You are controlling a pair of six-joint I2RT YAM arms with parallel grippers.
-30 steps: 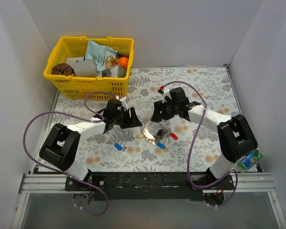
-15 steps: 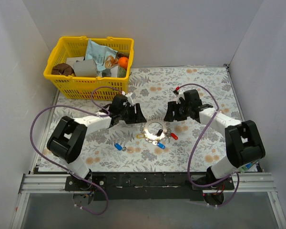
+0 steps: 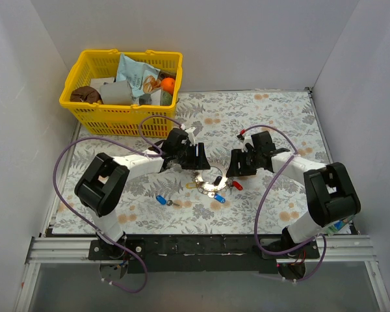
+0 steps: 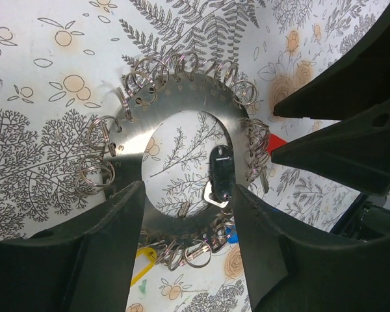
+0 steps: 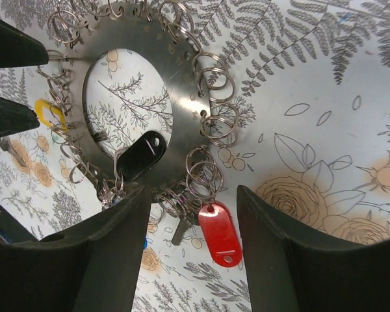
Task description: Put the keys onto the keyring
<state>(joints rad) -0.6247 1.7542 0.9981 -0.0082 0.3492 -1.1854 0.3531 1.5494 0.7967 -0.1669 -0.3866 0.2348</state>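
Note:
The keyring is a shiny metal disc with a hole in the middle and several split rings round its rim, lying flat on the floral mat. A black tag, a red-capped key, a yellow tag and a blue one hang at its rim. A loose blue key lies left of it. My left gripper is open and its fingers straddle the disc's rim. My right gripper is open over the opposite rim, the red key between its fingers.
A yellow basket full of packets and an orange stands at the back left. White walls close in the mat on three sides. The two grippers face each other closely across the disc, each one's fingers showing in the other's wrist view.
Both grippers have moved at the keyring, the left one to the right, the right one down and slightly to the right. The keyring and keys have not moved.

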